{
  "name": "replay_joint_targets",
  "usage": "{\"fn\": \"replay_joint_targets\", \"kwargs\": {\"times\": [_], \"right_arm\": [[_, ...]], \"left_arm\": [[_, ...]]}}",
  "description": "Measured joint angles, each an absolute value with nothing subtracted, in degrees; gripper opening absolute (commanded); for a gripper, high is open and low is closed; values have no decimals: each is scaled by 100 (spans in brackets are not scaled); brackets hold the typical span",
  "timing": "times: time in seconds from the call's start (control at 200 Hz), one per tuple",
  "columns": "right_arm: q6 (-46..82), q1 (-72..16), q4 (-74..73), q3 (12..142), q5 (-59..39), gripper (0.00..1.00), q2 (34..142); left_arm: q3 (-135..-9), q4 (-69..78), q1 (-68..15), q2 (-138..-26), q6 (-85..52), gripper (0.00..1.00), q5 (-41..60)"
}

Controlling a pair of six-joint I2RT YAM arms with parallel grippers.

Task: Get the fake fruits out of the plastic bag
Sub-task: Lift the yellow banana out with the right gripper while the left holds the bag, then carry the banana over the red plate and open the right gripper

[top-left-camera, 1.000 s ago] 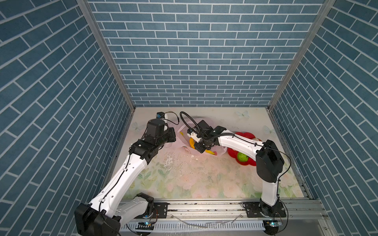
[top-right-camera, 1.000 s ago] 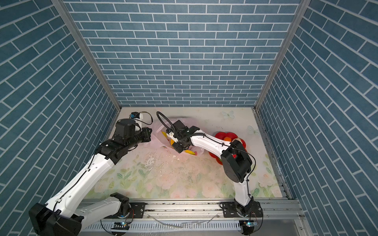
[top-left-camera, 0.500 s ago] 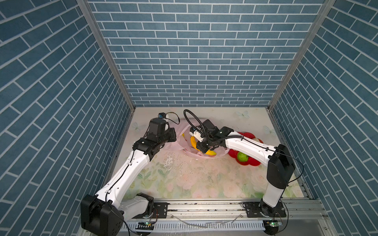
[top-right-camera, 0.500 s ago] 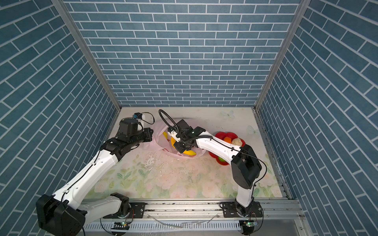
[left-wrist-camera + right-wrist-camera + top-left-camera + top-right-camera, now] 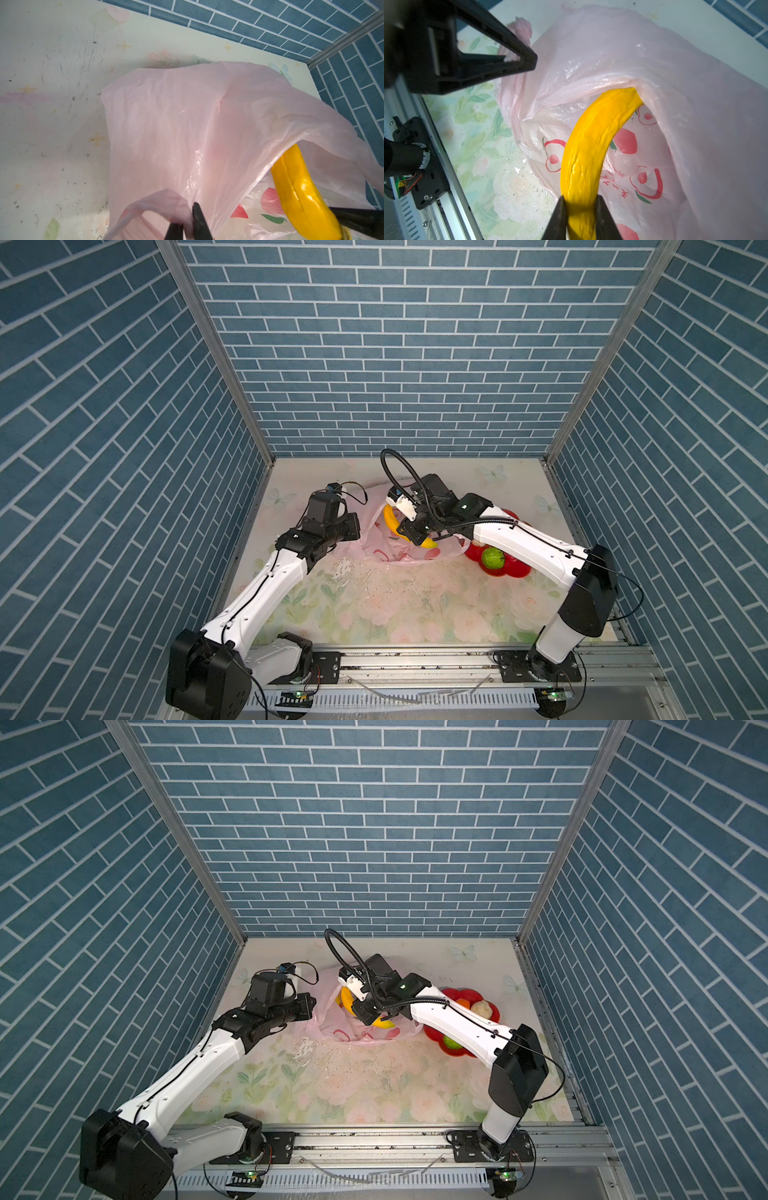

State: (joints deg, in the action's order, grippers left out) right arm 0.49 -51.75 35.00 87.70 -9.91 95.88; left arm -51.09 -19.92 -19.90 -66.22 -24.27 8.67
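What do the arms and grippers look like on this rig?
The left arm and right arm both have white links, boxy black joint housings and thin black wires along them. The right arm also carries a looped black corrugated cable and a small green light. The left gripper and right gripper have slim, black, tapered fingers.

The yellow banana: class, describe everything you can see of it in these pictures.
The banana is long, curved and bright yellow, glossy like moulded plastic, with lengthwise ridges and fine wrinkles, and looks whole. The right gripper is shut on it near one end, a finger on each side. From there it arcs into the open mouth of the plastic bag, its far tip meeting a fold of the pink film. Whether its underside rests on the bag cannot be told.
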Motion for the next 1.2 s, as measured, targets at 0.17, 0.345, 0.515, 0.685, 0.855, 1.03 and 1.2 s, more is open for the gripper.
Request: {"fn": "replay_joint_targets", "kwargs": {"times": [0.17,0.345,0.515,0.685,0.855,1.03,1.2], "right_arm": [[215,-5179,3514,8770,-1295,0,9301],[388,-5196,3514,8770,-1636,0,8833],[519,-5207,3514,8770,-1909,0,8420],[574,-5212,3540,8768,-1800,0,8134],[576,-4989,3680,8768,-1247,0,7815],[576,-4300,4045,8908,-491,0,7649],[598,-3527,4377,9026,49,0,7649]], "left_arm": [[-5109,-1898,-1990,-6611,-2425,12,864],[-5109,-1828,-1990,-6611,-2453,12,862],[-5116,-1774,-1990,-6619,-2486,12,860],[-5151,-1691,-1990,-6698,-2534,12,897],[-5146,-1664,-2029,-6674,-2637,12,930],[-5050,-1686,-2067,-6525,-2657,12,930],[-4904,-1732,-2071,-6370,-2657,12,926]]}}
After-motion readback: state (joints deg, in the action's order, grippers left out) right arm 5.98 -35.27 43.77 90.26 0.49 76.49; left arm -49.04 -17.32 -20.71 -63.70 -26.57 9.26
